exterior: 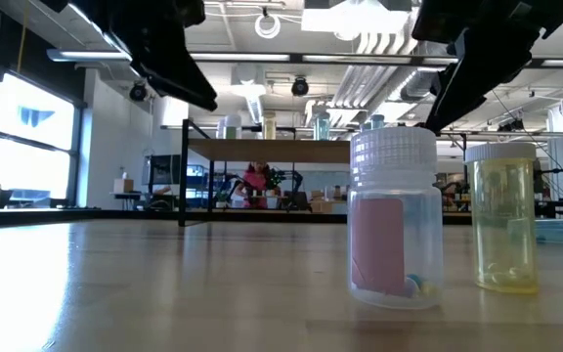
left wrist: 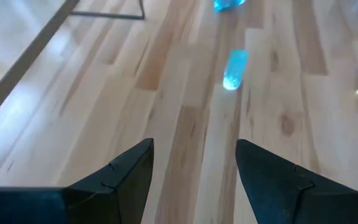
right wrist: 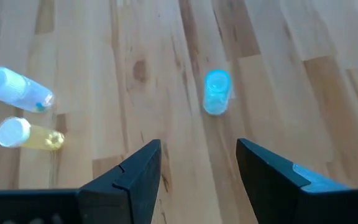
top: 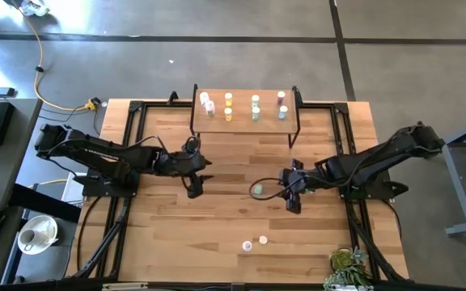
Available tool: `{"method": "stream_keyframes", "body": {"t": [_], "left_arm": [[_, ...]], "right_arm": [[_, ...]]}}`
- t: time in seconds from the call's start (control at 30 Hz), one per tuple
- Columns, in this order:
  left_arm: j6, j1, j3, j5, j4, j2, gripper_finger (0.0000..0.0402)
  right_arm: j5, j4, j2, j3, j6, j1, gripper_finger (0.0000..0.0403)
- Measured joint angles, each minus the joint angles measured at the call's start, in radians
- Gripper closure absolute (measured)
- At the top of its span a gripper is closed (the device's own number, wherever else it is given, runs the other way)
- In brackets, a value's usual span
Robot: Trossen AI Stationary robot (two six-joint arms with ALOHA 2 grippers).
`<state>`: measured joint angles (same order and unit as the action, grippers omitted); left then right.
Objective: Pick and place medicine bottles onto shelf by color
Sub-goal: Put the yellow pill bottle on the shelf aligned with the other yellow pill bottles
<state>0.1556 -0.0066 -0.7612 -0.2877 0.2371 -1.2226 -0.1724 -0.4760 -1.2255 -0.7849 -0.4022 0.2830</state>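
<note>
Looking down from above, the shelf sits at the table's far edge with bottles already sorted in rows. The right gripper hovers mid-table, fingers apart and empty, just beside a green bottle. The left gripper is moving, also apart. Two bottles stand near the front edge.

At table height, a pink bottle and a yellow bottle stand upright.

Through the right wrist, the bottle lies just ahead of the jaws; I'd centre it between them before closing.
</note>
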Motion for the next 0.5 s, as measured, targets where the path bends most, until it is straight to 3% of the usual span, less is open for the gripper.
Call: {"method": "stream_keyframes", "body": {"t": [0.5], "left_arm": [[0.104, -0.136, 0.000, -0.046, 0.029, -0.080, 0.0186]], "right_arm": [[-0.017, 0.297, 0.000, 0.063, 0.064, 0.127, 0.0203]]}}
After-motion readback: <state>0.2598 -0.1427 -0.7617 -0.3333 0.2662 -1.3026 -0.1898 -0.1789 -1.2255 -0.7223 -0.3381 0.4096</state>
